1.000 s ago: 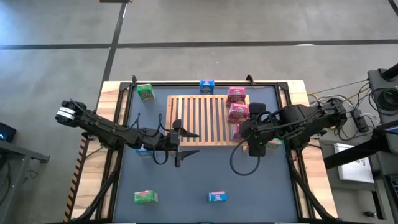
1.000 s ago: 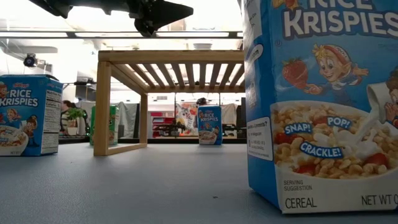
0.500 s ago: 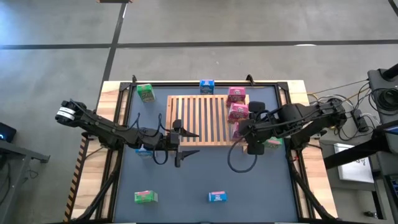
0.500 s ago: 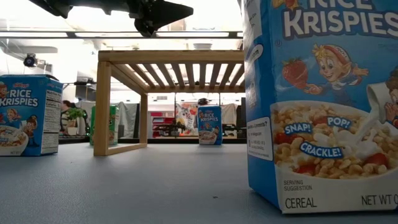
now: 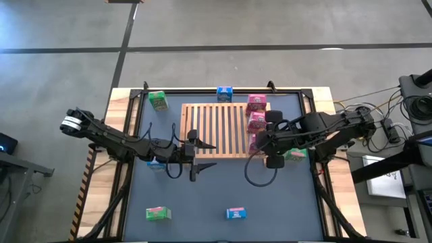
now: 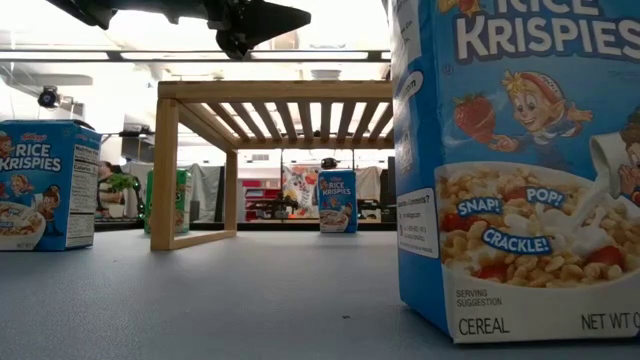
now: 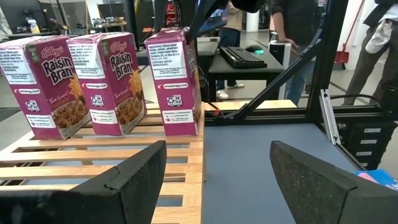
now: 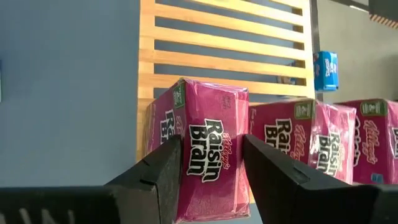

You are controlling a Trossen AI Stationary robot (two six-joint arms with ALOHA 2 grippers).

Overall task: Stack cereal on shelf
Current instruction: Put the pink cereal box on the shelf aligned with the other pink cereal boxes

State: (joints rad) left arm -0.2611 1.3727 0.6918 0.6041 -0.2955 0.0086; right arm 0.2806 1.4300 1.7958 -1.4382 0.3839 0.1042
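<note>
**A:** Where are the cereal boxes?

**B:** Three pink boxes (image 7: 112,84) stand in a row on the wooden slatted shelf (image 5: 219,129), along its right edge. The right end effector (image 8: 208,168) sits over the nearest pink box (image 8: 205,155), a finger on each side; whether it grips, I cannot tell.

**A:** And the left arm?

**B:** The left end effector (image 5: 196,156) hovers at the shelf's near-left corner, fingers wide apart, holding nothing.

**A:** What else is around?

**B:** On the dark table (image 5: 202,196): a green box (image 5: 158,100) and a blue box (image 5: 225,93) behind the shelf, another green box (image 5: 158,213) and a blue box (image 5: 235,213) near the front, well apart. People stand beyond the table.
</note>
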